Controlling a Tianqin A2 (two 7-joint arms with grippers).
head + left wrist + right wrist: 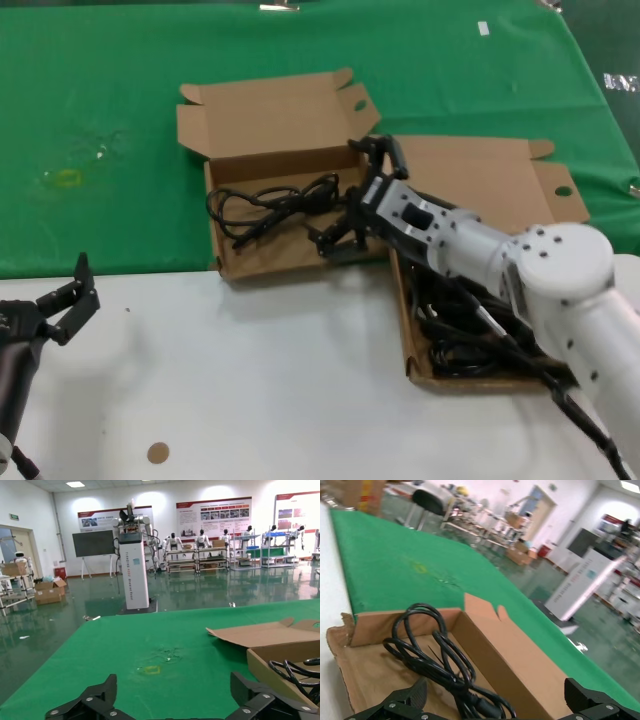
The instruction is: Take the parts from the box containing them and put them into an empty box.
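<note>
The box with a wavy rim (pixel 280 262) stands open at the middle, and one black cord (pixel 275 200) lies looped inside it. My right gripper (pixel 350 198) is open and hovers over that box's right end. In the right wrist view the cord (pixel 435 660) lies in the tray just beneath the right gripper (pixel 497 707), not held. The straight-rimmed box (pixel 405 330) sits to the right under my right arm and holds several cords (pixel 460 350). My left gripper (pixel 70 297) is open and empty at the front left; the left wrist view shows it (pixel 175 707) facing the green cloth.
A green cloth (pixel 100 100) covers the far half of the table; the near half is white (pixel 250 380). A small brown disc (pixel 158 453) lies on the white part. A yellow mark (pixel 65 178) is on the cloth at the left. Both lids stand back.
</note>
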